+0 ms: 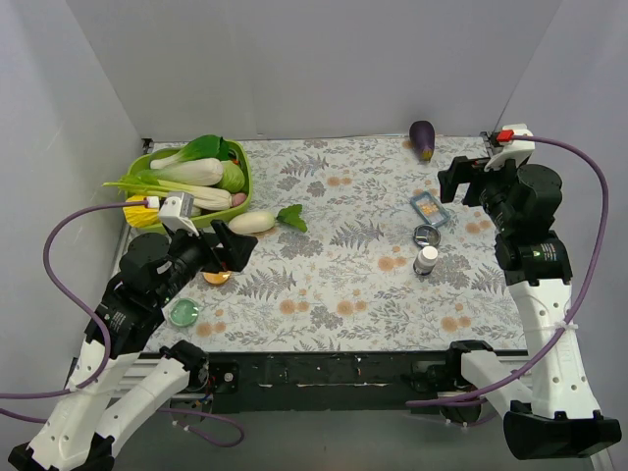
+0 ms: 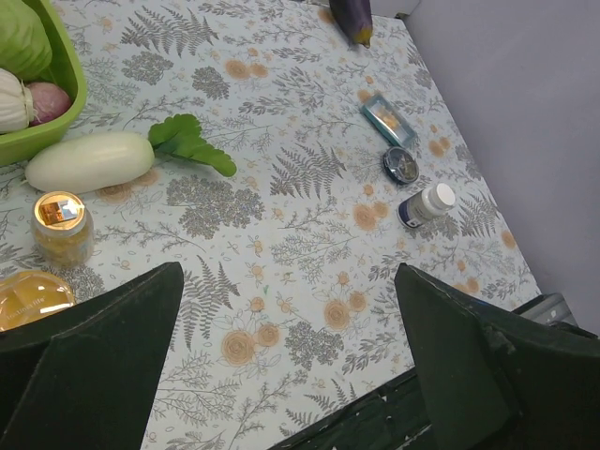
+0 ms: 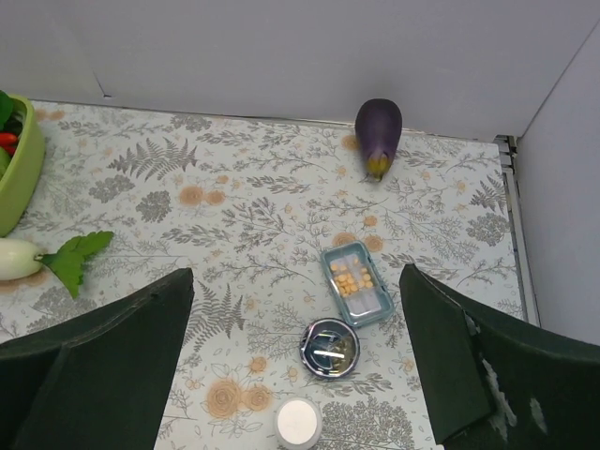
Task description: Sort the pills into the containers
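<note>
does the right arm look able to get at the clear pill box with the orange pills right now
Probably yes: the right gripper hovers open near the pill box, which lies flat with nothing over it. The round tin sits close at one corner, so descend with care.

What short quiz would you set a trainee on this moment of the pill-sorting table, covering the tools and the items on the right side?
1. True or false: the left tool and the right tool both stand open, holding nothing.
2. Which lies closest to the white-capped bottle? A) the round dark tin B) the eggplant C) the green basket
3. Fill in: the pills in the rectangular case are ___ in colour.
Key: 1 true; 2 A; 3 orange.
</note>
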Controlling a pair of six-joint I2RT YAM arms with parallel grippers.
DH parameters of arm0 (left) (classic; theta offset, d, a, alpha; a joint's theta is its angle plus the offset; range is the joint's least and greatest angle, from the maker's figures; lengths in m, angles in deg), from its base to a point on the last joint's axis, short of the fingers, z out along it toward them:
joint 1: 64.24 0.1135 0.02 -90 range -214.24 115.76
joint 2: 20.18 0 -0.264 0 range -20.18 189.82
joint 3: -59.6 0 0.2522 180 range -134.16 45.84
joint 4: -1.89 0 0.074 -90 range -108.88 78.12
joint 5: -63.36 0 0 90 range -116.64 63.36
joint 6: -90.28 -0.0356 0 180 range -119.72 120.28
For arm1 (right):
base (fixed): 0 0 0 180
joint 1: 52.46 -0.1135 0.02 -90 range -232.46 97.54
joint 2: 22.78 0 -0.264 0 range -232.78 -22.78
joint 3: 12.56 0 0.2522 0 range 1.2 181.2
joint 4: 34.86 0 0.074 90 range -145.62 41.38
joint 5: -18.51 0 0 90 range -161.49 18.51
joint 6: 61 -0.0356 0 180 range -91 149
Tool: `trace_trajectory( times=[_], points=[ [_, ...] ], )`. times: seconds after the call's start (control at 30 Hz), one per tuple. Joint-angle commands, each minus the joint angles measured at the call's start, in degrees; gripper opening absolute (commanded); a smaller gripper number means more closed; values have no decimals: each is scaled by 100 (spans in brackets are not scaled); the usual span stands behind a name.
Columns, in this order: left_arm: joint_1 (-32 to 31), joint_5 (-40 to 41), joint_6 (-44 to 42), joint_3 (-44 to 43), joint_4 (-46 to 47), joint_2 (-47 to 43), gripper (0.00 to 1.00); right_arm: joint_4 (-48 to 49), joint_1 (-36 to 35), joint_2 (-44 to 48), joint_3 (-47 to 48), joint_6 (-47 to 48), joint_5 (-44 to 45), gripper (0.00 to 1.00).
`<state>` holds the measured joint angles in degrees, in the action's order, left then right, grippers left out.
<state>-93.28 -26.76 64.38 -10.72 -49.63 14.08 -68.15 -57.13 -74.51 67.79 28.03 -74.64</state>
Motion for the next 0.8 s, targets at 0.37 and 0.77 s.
trace_trajectory(
  times=[0.37,0.77],
  points=[
    [21,425,182,504,286,221,98,-576,53,-145,-119,1959,-4012,98],
    [353,917,840,1067,445,1029,98,-439,-306,-303,-1270,2875,-5160,98]
  ],
)
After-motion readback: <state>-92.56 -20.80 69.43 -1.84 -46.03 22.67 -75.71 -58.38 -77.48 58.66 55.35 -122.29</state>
